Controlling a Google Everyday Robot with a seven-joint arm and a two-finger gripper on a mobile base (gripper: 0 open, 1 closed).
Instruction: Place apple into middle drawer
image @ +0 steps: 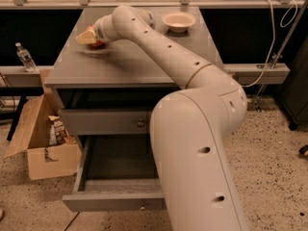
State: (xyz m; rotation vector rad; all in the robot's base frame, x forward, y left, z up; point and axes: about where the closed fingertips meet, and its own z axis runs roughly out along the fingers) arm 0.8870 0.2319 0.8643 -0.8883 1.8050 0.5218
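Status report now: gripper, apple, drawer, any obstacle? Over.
Gripper at apple, over cabinet top, far left. Middle drawer open below. No obstacle seen.

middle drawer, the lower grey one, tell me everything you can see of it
The grey wooden middle drawer is pulled well out from the cabinet, below the shut upper drawer. It is wide and shallow, with a plain front, a tiny central knob and a flat grey floor. The robot's cream arm hides its right part. Nothing is seen touching it; the gripper is up at the small red apple on the cabinet top's left part.
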